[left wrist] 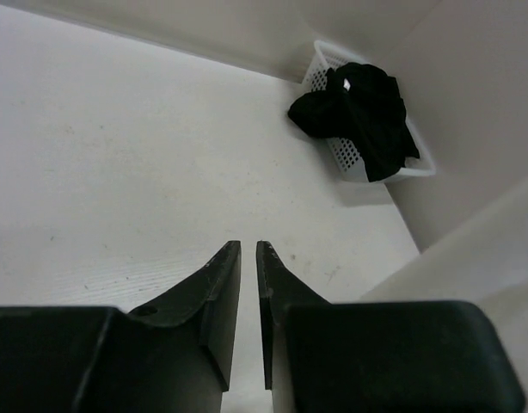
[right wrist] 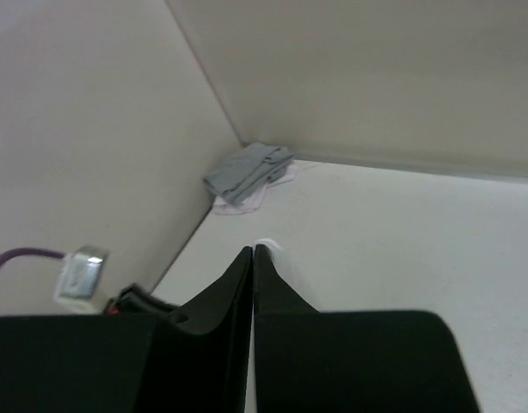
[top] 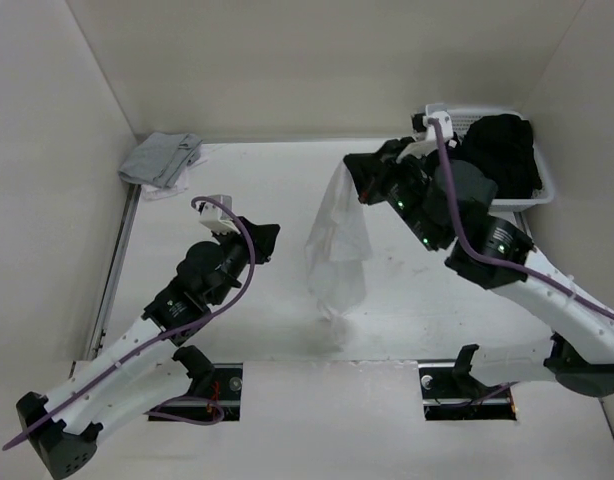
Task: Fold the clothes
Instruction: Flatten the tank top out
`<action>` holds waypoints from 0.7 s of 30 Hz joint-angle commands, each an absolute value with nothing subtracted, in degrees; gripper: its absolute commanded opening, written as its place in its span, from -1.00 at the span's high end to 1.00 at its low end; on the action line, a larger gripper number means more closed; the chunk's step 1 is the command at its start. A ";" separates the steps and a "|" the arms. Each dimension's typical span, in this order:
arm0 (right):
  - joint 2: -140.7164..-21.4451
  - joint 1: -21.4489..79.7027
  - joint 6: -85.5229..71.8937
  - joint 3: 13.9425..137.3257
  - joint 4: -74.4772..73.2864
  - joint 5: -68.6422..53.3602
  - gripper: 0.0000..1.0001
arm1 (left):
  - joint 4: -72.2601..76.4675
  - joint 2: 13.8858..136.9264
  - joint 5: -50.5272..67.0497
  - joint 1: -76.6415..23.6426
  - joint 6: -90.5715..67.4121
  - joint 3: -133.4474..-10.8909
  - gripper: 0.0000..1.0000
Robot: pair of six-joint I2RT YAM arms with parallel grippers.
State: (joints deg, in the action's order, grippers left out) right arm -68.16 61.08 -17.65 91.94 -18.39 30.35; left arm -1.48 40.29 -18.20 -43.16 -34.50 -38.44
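The clothes (top: 337, 245), a thin white top, hang in the air over the middle of the table, and the lower end reaches the surface. My right gripper (top: 359, 185) is shut on the top edge. In the right wrist view its jaws (right wrist: 253, 251) are pressed together, and a sliver of white fabric (right wrist: 271, 246) shows at the tips. My left gripper (top: 270, 240) hovers to the left of the clothes, apart from them. In the left wrist view its fingers (left wrist: 248, 248) stand a narrow gap apart with nothing between them.
A white basket (top: 544, 188) at the back right holds a black garment pile (top: 502, 150); the basket (left wrist: 346, 162) and pile (left wrist: 359, 107) also show in the left wrist view. A grey folded cloth (top: 165, 157) lies in the back left corner. Walls enclose the table.
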 commanded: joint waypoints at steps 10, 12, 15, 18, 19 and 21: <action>-73.30 70.95 -12.47 92.93 -16.70 31.45 0.90 | -6.93 32.27 -18.19 -35.82 -33.75 -42.80 0.66; -74.53 74.74 -17.65 86.68 -17.14 33.40 0.89 | -9.48 30.77 -18.19 -33.98 -33.58 -42.80 0.66; -78.39 77.03 -29.06 78.07 -18.89 33.40 0.88 | -13.61 29.01 -18.19 -30.46 -33.05 -42.89 0.66; -82.52 77.30 -39.18 70.86 -17.76 27.18 0.79 | -16.61 29.26 -17.06 -28.00 -33.22 -42.63 0.65; -82.62 77.65 -40.50 68.06 -16.19 25.24 0.53 | -17.13 30.14 -16.09 -27.56 -33.48 -42.02 0.65; -79.21 77.74 -41.48 63.39 -13.72 26.45 0.11 | -17.84 31.46 -15.56 -27.20 -34.01 -40.52 0.64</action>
State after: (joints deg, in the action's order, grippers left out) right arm -85.21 77.08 -33.15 67.48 -17.28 27.29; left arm -15.22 29.50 -17.50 -28.05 -34.22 -40.62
